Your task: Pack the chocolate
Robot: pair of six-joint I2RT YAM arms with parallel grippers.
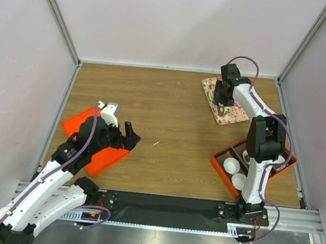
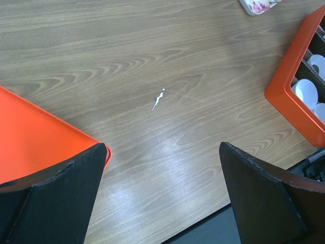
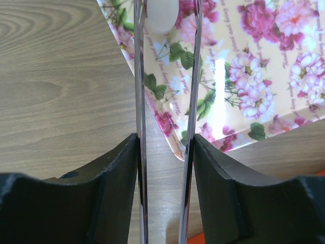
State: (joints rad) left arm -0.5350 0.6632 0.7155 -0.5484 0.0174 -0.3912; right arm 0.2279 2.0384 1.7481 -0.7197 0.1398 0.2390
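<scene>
Your left gripper [image 2: 162, 152] had its jaws spread full wide with nothing in them. It hung over bare wood-grain bench, just beside the flat orange lid [image 1: 106, 159] near the left edge. A thin white scrap [image 2: 158, 99] lay mid-bench.

Your right gripper [image 3: 165, 141] was about half closed, its matte black pads pinching thin, mirror-bright steel tongs [image 3: 138, 91]. The tips reached over the glossy flower-print tray [image 1: 238, 113] at the far right corner. A pale round lump [image 3: 161, 15] sat between the tips; you could not tell what it was. No dark brown chocolate showed in any view, so its place stayed unknown to you.

Risks, as judged:
- With smooth blades on a round piece over a slick tray, too light a squeeze would let it roll or squirt out.
- The tongs could twist in the pads.
- The carry to the orange box [image 1: 219, 162] of white paper cups [image 1: 231, 165], near the right edge, could drop the piece.
</scene>
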